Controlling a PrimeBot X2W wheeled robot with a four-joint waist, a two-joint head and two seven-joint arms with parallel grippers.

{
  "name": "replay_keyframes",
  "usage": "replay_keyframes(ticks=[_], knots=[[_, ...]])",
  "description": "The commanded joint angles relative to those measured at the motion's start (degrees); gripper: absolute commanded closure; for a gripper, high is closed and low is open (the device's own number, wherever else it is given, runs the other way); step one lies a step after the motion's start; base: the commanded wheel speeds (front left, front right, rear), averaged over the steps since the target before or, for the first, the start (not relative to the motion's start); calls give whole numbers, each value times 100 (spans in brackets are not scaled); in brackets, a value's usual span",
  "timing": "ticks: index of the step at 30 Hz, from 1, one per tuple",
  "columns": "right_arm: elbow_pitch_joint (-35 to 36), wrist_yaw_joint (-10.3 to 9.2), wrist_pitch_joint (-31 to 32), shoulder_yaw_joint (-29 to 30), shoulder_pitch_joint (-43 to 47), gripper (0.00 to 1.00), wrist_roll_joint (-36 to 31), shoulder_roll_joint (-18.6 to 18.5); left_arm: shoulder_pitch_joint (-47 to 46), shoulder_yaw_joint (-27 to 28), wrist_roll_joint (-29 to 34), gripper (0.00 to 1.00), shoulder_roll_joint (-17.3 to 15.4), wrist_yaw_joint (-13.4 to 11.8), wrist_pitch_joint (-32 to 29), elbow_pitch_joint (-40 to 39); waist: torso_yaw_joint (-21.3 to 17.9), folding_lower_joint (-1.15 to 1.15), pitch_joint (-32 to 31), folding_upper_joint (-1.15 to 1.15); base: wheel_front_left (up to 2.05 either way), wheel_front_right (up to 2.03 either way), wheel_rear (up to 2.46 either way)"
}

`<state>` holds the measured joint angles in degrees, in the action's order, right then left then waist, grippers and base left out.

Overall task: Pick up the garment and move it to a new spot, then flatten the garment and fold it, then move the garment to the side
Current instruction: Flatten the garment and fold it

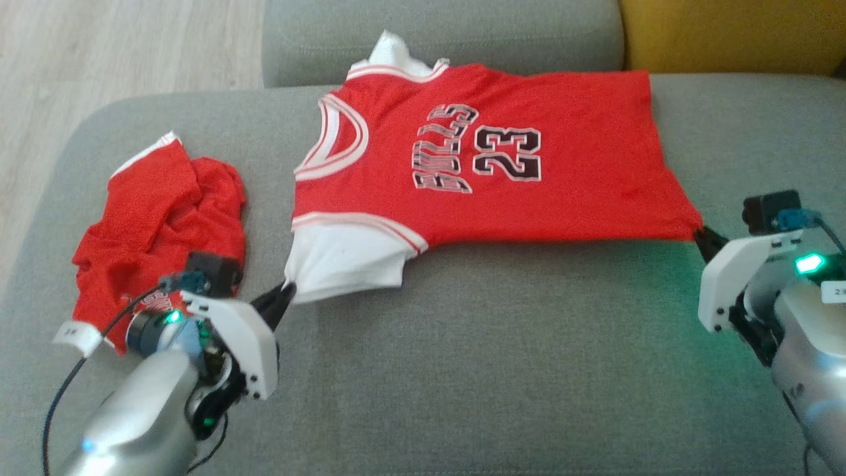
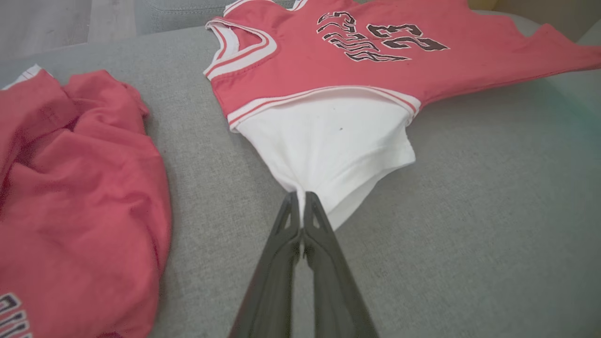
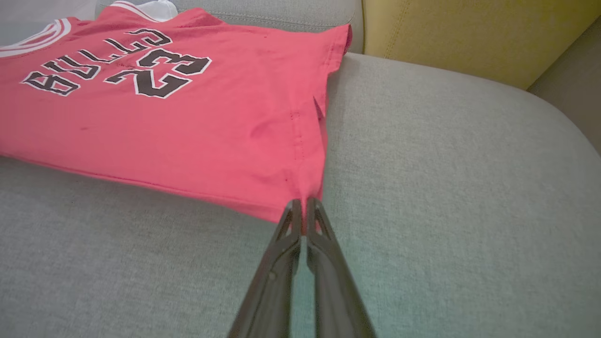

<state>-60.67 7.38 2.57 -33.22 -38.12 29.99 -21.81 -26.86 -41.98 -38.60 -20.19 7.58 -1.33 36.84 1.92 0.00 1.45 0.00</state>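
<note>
Your left pincer (image 1: 285, 292) grips the jersey (image 1: 581, 139) by its white sleeve (image 1: 344, 258); your right pincer (image 1: 702, 237) clamps the hem corner (image 1: 687, 221).

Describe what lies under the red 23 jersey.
The jersey lies on the grey sofa cushion, seen beside it. A white sleeve pokes out under its armhole. The cushion directly beneath is covered.

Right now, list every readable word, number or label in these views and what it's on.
"BULLS": black-and-white lettering on the chest of the red jersey.
"23": the number next to it on the same chest.
Lettering on the crumpled red garment: cut off, unreadable.
White tag on that garment: too small to read.
White label at the head view's right edge: cut off, unreadable.
</note>
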Motion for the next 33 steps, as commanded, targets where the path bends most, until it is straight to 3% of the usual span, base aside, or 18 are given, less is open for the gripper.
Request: replay_keyframes(ticks=[1,17,33], knots=[[170,11,25,-107,20,100,92,-165,-169,208,-102,100,-315,-9,-59,-243,-22,0,-78,0,0,0,0],[1709,11,1600,-1269,606,100,1591,-1367,994,292,-1758,100,-1448,-9,-1582,-2601,-175,0,-391,0,0,0,0],[3132,11,3481,-1687,1270,100,3037,-2490,1614,199,-2701,100,-2313,-23,-2737,-3971,-211,0,-497,0,0,0,0]])
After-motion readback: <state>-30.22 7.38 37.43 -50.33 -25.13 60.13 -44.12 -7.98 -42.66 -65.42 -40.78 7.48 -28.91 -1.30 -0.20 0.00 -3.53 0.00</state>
